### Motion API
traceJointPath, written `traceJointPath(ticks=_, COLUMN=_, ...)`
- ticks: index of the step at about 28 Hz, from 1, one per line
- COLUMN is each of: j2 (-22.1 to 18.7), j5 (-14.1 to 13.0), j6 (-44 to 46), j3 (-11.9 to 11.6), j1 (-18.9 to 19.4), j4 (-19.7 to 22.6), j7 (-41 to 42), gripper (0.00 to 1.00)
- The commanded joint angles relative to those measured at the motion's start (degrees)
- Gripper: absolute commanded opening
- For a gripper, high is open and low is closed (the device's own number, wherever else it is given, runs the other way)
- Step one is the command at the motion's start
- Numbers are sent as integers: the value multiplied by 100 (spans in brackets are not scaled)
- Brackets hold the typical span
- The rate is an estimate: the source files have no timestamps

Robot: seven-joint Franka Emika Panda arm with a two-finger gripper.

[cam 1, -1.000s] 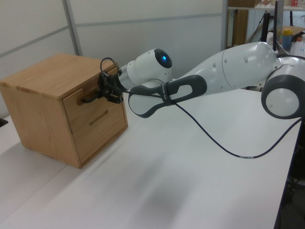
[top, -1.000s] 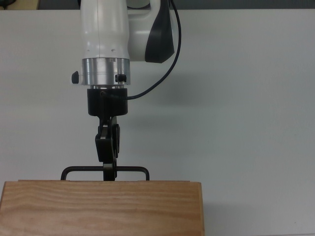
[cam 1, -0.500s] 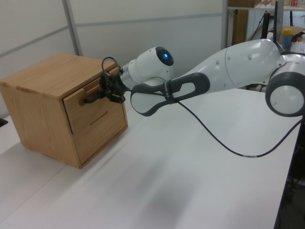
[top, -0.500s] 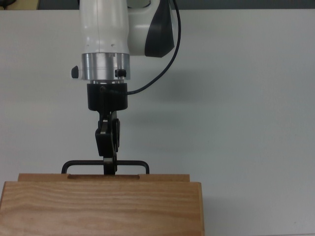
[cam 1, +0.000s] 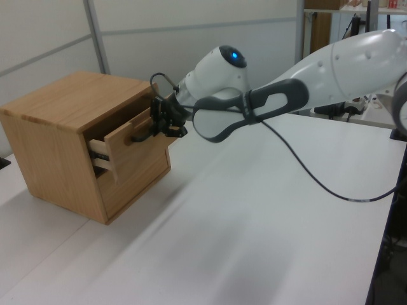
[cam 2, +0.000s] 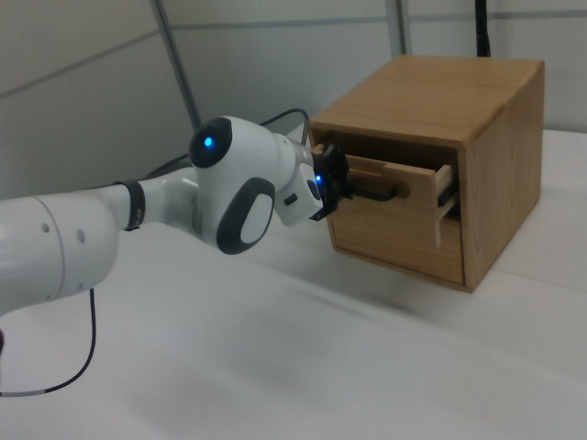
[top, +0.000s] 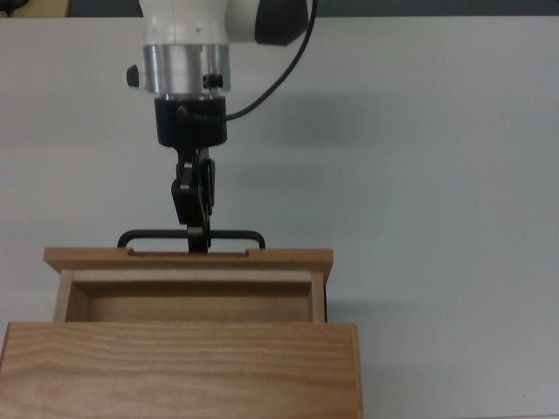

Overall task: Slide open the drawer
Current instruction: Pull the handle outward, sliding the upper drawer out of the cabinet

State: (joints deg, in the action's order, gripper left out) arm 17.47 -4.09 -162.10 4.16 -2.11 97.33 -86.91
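White table (top: 454,175) against plain grey wall panels; shelving with clutter shows at the left view's far right.

The drawer (top: 189,258) is the upper one in the wooden cabinet (cam 1: 48,111), and it stands partly out of the cabinet front, its inside open to the top view. Its black handle (top: 144,236) sticks out from the front panel. The gripper (top: 198,247) sits at the middle of the handle bar, jaws closed on it as far as the top view shows; the contact itself is small and dark, so the grip looks firm but I hold that loosely.

Step in hand, as I judge it: the pull itself, roughly midway. Next move calls for a straight draw away from the cabinet, in line with the side rail (cam 1: 100,160), with no sideways drift that could bind the drawer.

Count: one arm, one gripper, one cabinet, one handle in the grip. A second drawer front (cam 1: 137,181) lies below, shut.
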Motion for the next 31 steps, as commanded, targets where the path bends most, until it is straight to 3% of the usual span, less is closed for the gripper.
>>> traceJointPath(ticks=1, j2=-622, j5=-162, j6=372, j3=-3, j1=-26, j4=524, j7=-159, gripper=0)
traceJointPath(ticks=7, j2=-693, j5=-162, j6=608, j3=-12, j1=-88, j4=629, j7=-159, gripper=0)
traceJointPath(ticks=31, j2=-1440, j5=-66, j6=3430, j3=-38, j1=-255, j4=603, j7=-106, gripper=0)
